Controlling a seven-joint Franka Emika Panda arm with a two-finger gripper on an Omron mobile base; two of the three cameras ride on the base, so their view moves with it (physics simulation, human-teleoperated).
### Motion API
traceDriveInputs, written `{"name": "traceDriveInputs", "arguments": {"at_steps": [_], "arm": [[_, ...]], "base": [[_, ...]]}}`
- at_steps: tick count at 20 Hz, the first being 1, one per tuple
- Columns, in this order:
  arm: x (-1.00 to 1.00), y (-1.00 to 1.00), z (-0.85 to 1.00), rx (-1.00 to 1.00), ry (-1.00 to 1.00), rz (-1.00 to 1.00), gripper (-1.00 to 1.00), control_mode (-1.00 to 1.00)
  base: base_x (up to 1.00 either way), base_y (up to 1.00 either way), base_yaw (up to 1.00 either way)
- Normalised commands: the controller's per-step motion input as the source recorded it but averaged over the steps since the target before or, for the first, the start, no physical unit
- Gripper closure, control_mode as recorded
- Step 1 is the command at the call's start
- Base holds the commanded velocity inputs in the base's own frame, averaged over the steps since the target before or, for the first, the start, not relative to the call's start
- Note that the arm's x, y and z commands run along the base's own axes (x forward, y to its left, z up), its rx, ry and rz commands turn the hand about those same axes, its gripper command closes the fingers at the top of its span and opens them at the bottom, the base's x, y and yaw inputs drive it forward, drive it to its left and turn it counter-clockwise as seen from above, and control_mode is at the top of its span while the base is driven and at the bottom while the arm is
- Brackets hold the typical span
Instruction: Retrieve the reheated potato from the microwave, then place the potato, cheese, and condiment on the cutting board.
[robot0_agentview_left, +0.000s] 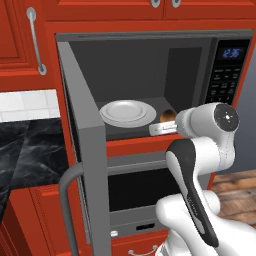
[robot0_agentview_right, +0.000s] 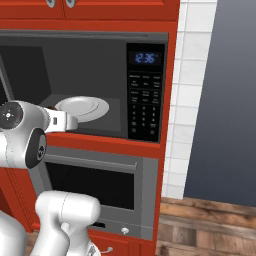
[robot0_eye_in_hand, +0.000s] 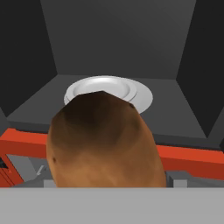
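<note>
One potato (robot0_eye_in_hand: 103, 140) sits clamped in the pincer (robot0_agentview_left: 166, 121) at the open mouth of the one microwave (robot0_agentview_left: 227, 70). Inside lies one white plate (robot0_agentview_left: 127, 112), bare.

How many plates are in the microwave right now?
1: a white plate sits on the microwave floor, left of centre. The potato is at its right, off it; nothing seems hidden.

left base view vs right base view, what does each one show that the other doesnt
Left base view alone: the potato at the hand's end, by the microwave's front edge, and the swung-open door. Right base view alone: the white tiled strip right of the microwave. Both: the white plate inside, the keypad with its blue display, the oven below.
</note>
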Motion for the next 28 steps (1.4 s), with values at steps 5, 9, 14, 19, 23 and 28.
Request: {"name": "traceDriveInputs", "arguments": {"at_steps": [5,9,14,19,23,28], "arm": [[0.00,0.00,0.00,0.00,0.00,0.00,1.00,1.00],[0.00,0.00,0.00,0.00,0.00,0.00,1.00,1.00],[0.00,0.00,0.00,0.00,0.00,0.00,1.00,1.00],[0.00,0.00,0.00,0.00,0.00,0.00,1.00,1.00],[0.00,0.00,0.00,0.00,0.00,0.00,1.00,1.00],[0.00,0.00,0.00,0.00,0.00,0.00,1.00,1.00]], "base": [[0.00,0.00,0.00],[-0.32,-0.03,0.01],[-0.70,-0.08,0.00],[-0.63,-0.12,0.00],[-0.71,-0.20,-0.06],[-0.67,-0.22,-0.12]]}}
